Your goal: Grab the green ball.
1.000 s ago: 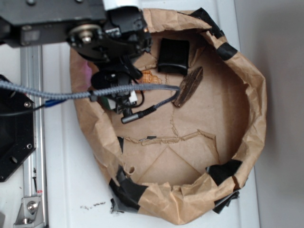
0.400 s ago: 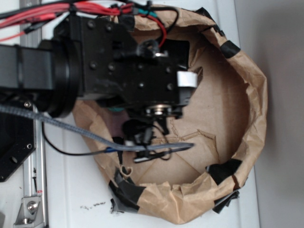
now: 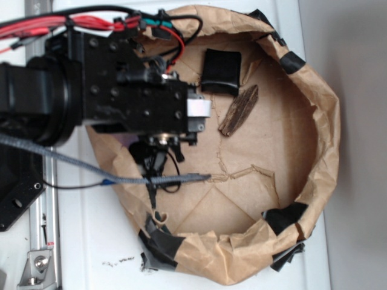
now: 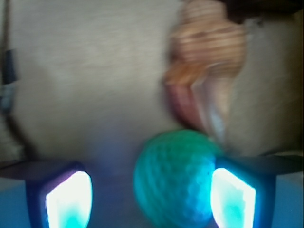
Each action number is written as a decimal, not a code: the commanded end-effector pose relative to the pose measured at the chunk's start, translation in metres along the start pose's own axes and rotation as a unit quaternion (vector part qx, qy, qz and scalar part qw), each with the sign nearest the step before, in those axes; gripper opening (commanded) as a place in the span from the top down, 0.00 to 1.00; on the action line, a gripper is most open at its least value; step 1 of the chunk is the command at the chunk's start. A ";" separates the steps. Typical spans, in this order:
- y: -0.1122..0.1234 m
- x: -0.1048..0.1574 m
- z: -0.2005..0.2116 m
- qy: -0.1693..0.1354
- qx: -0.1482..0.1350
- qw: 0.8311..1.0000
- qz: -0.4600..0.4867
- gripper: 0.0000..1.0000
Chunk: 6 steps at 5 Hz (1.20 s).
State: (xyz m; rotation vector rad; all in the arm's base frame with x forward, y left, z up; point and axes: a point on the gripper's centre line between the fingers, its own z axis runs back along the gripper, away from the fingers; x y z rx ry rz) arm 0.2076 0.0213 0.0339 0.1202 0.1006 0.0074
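In the wrist view, the pincer (image 4: pixel 151 194) is seen from close above, with its two glowing fingertips (image 4: pixel 70 199) at the lower left and lower right of the frame. The jaws are spread apart, released, with nothing clamped. The green ball (image 4: pixel 175 178), dimpled like a golf ball, is set between them at the bottom centre, pressed close to the right fingertip and well clear of the left one; whether it actually touches the right one cannot be told through the blur. Just above the ball, in the upper right of the frame, a blurred orange-tan shell (image 4: pixel 206 71) is seen lying on brown paper (image 4: pixel 85 71).

In the exterior view, the pincer itself is hidden beneath the black arm (image 3: pixel 121 90), which fills the upper left of the frame and is trailed by red wires (image 3: pixel 60 24) and a grey braided cable (image 3: pixel 78 166). The ball is not visible there. The arm is held over the left part of a crumpled brown paper ring (image 3: pixel 323 133), patched with black tape (image 3: pixel 284 217). Inside the ring, towards the top, a black block (image 3: pixel 221 71) is seen, and just right of and below it a dark strip of bark or wood (image 3: pixel 239 110) is laid at a slant. The ring is set on a white table (image 3: pixel 91 241).
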 end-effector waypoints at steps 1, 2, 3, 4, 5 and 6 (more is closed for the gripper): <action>0.010 0.016 -0.010 -0.039 0.008 0.999 0.023 1.00; -0.002 0.035 0.037 -0.076 -0.029 0.996 0.039 1.00; -0.006 0.058 0.093 -0.100 -0.063 0.991 0.057 1.00; -0.007 0.075 0.133 -0.116 -0.082 0.988 0.056 1.00; -0.011 0.079 0.145 -0.114 -0.088 0.989 0.045 1.00; -0.012 0.076 0.138 -0.102 -0.082 0.990 0.041 1.00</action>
